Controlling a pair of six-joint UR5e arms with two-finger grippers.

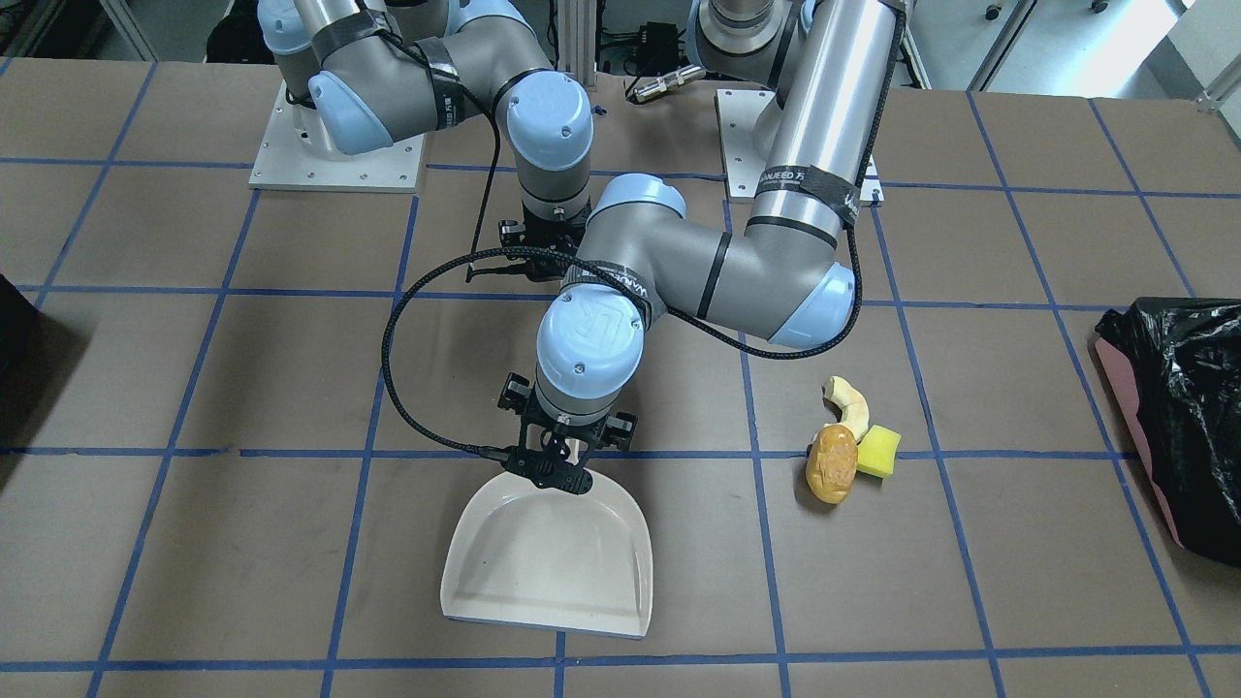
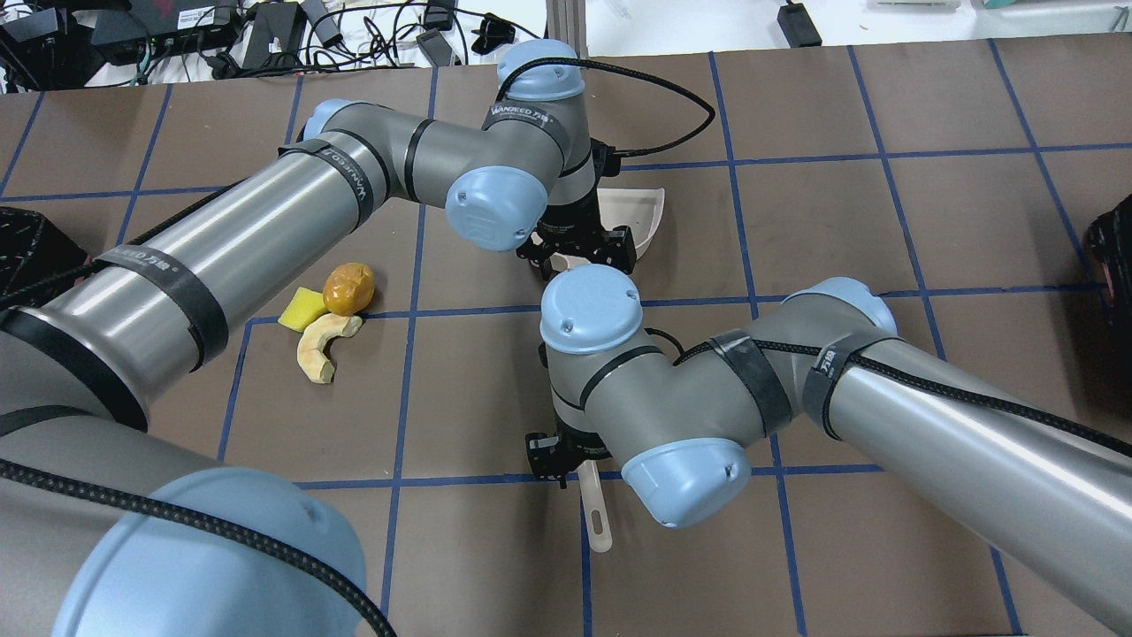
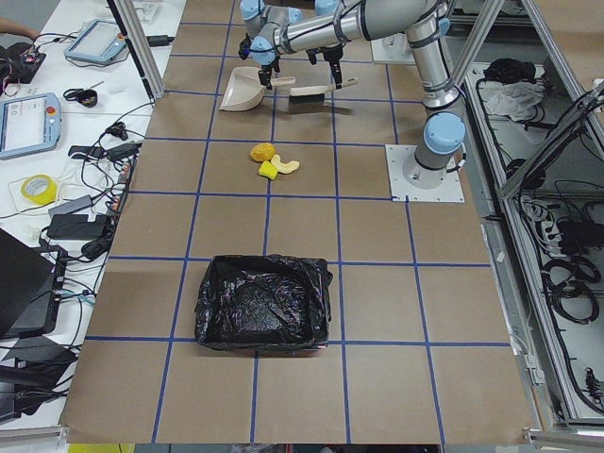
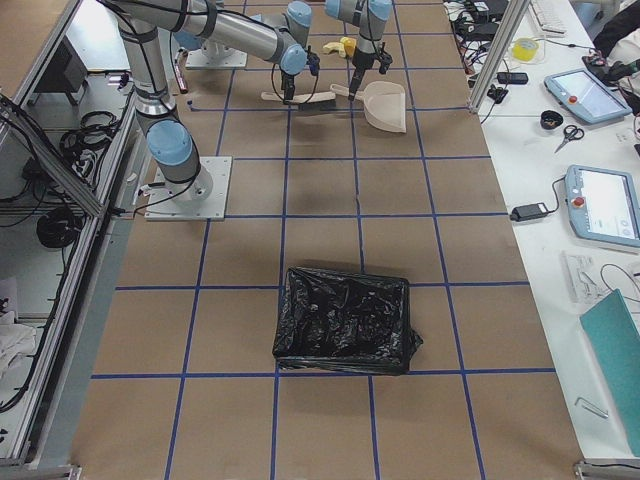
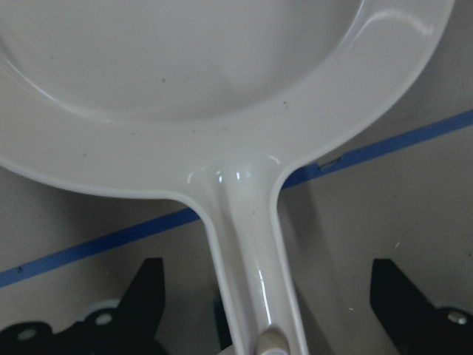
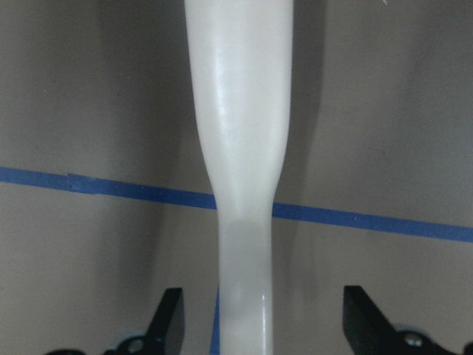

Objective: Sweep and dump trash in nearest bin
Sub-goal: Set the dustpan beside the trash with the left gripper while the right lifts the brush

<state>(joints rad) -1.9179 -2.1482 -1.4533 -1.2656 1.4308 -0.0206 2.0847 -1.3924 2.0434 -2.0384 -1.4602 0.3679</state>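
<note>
In front view: R gripper (image 6: 262, 325) was open astride white brush handle (image 6: 240, 148). L gripper (image 1: 560, 470) was also open, fingers either side of white plastic dustpan (image 1: 548, 562) handle. Further right, cream curved peel (image 1: 853, 402), orange-brown oval lump (image 1: 832, 467) and yellow-green sponge cube (image 1: 878, 451) lay bunched on table. Pink-sided bin w/ black plastic liner (image 1: 1178, 407) stood at far right edge.

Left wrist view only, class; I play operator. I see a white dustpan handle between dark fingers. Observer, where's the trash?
Observer: The peel, potato-like lump and sponge cube lie clustered on the table, on the robot's left of the dustpan.
Operator: And the bin?
Observer: The pink-sided bin stands farther out on that side.
Operator: The other arm?
Observer: The right gripper is open astride the brush handle.
</note>
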